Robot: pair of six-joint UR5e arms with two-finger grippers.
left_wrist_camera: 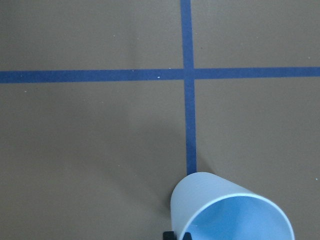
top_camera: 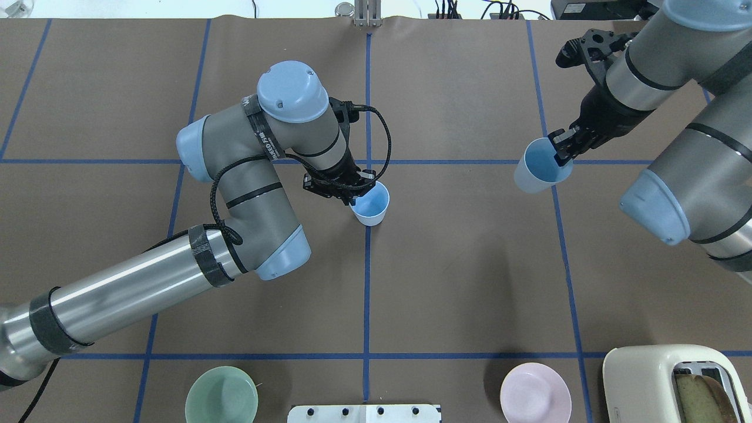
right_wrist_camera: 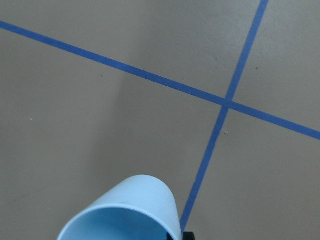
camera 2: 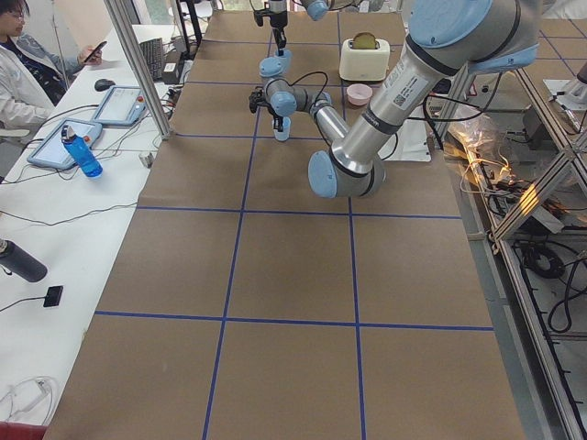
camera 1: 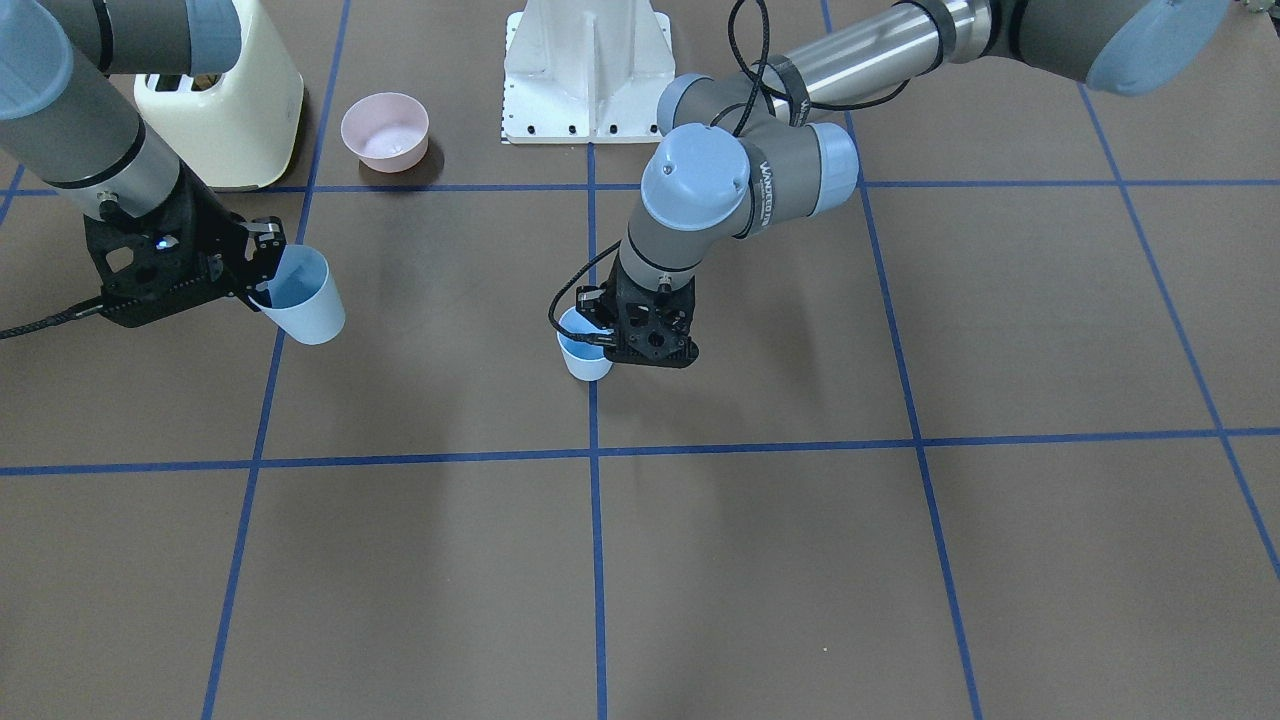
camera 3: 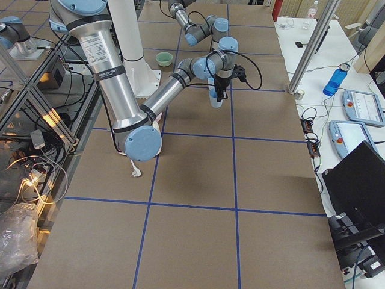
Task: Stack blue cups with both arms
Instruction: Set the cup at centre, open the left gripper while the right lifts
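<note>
Overhead exterior, left claw (top_camera: 354, 200) pinching centre cup (top_camera: 371, 207), right claw (top_camera: 561, 155) tilted cup (top_camera: 534, 167)

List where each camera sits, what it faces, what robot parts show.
Front-facing: across the table, facing the robot; left arm on view's right, right arm on left.
Overhead: behind the shoulders, looking down; left pincer grips left cup, right pincer right cup.
Exterior left: robot's left table end; left arm nearest.
Exterior right: opposite end; right arm nearest.
Left wrist: looks down past left cup; pincer tip only.
Right wrist: likewise, right cup.
Shared: front-facing and overhead both show pink bowl.
</note>
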